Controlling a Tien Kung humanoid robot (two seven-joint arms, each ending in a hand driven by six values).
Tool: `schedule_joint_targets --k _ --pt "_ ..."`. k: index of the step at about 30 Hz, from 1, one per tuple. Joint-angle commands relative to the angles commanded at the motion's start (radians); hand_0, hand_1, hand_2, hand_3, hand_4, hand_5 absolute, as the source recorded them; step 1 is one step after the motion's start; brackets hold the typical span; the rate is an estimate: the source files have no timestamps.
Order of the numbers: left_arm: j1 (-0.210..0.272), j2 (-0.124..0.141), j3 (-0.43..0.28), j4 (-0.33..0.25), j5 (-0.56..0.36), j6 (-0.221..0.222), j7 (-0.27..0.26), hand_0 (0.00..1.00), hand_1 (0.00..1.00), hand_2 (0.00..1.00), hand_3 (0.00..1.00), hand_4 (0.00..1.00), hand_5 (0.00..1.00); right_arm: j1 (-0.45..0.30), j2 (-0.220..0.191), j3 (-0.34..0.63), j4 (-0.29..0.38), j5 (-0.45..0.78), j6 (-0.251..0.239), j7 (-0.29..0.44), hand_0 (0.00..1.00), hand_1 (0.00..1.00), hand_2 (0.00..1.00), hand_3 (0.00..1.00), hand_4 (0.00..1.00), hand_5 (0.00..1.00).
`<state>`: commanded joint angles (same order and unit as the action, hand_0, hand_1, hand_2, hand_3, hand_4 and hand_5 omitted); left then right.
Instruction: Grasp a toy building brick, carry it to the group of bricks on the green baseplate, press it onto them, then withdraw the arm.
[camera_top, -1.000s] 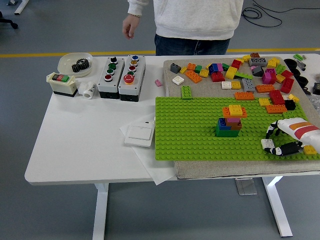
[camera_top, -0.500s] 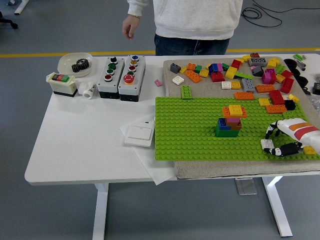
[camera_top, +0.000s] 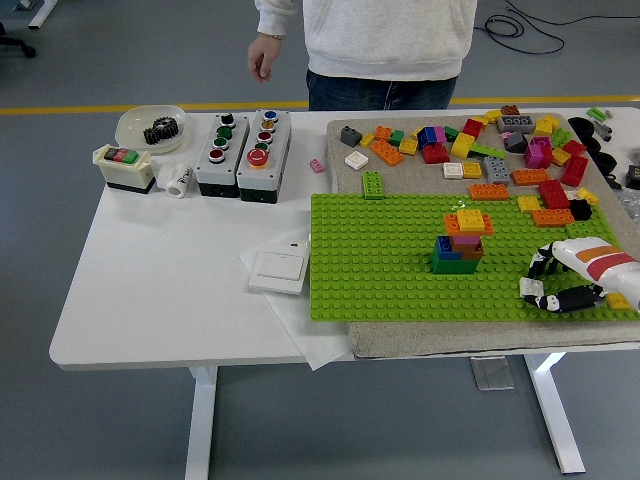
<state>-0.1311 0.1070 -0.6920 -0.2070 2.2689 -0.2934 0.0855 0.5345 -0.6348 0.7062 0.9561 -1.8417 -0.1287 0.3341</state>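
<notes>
My right hand low at the green baseplate's near right corner, fingers curled, pinching what looks like 1 small white brick at the tips. Open studs lie between me and the brick stack mid-plate. Loose bricks crowd the mat's far edge. Person stands beyond, hand hanging.

Two button boxes beside gear bowl.
</notes>
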Motion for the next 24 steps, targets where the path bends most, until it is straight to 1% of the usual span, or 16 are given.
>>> schedule_joint_targets --k 9,24 --pt "0.001 0.000 -0.002 0.000 0.000 0.001 0.000 0.817 0.805 0.807 0.604 0.678 0.600 -0.005 -0.008 0.018 0.017 0.002 -0.001 0.001 0.467 0.503 0.555 0.519 0.799 0.469" --pt "0.001 0.000 -0.003 0.001 0.000 0.002 0.000 0.816 0.804 0.807 0.603 0.679 0.601 -0.021 -0.023 0.093 0.072 0.023 0.001 0.001 0.462 0.499 0.552 0.520 0.785 0.458"
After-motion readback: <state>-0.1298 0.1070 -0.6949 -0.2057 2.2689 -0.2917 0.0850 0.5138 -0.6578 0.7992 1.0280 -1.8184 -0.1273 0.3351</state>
